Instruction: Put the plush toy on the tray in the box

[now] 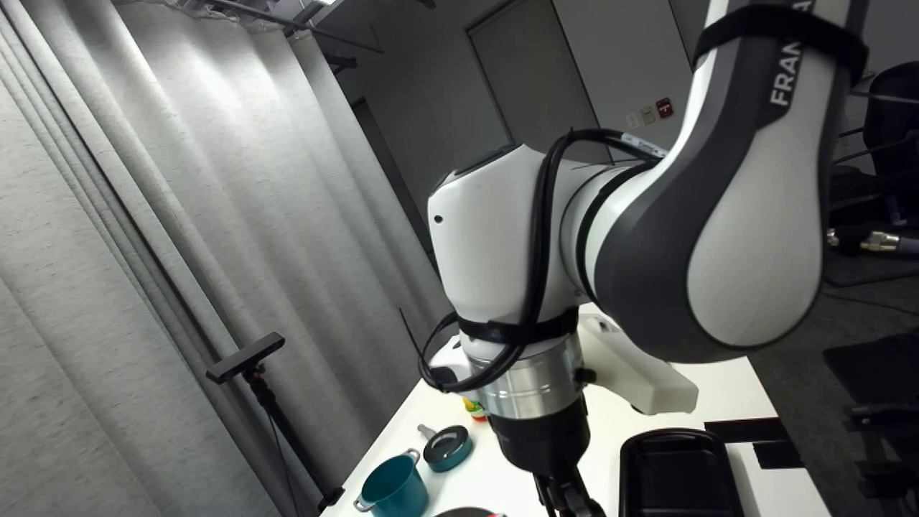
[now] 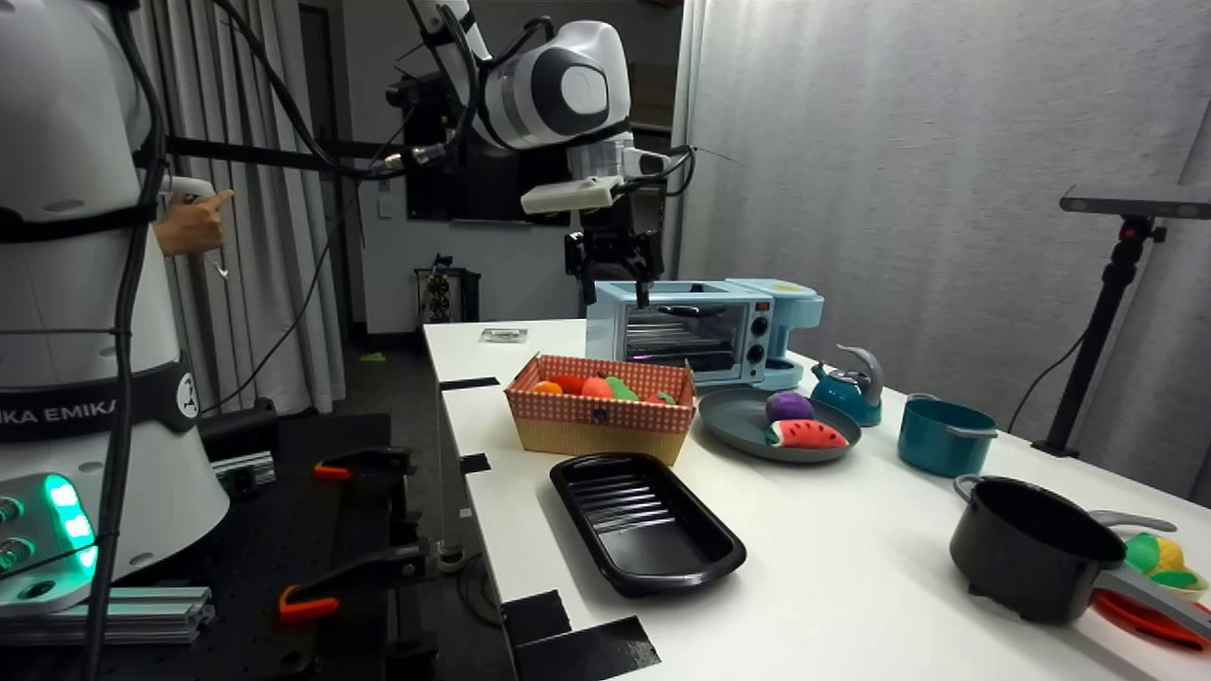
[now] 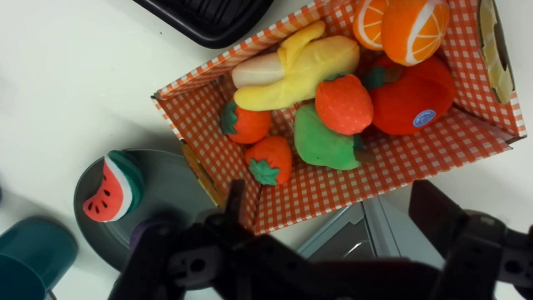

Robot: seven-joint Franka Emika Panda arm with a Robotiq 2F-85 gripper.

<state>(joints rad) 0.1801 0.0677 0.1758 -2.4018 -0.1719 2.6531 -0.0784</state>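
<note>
Plush toy (image 3: pixel 344 104), by my judgement the strawberry-like red-orange one, though similar red toys (image 3: pixel 255 125) near it are making me unsure, is lying inside the box (image 2: pixel 601 426), apparently sitting high because a green toy (image 3: pixel 322 141) is propping it from below. My claw (image 3: pixel 329 187) is hanging above the box, spread wide and pinching nothing, likely because the toy is already lying where the task is sending it. Just outside the box, the tray (image 2: pixel 653 539) is resting on the tabletop (image 2: pixel 823 549) and carrying no toy, so I am judging that only a retreat is remaining, straight up from the box.
</note>
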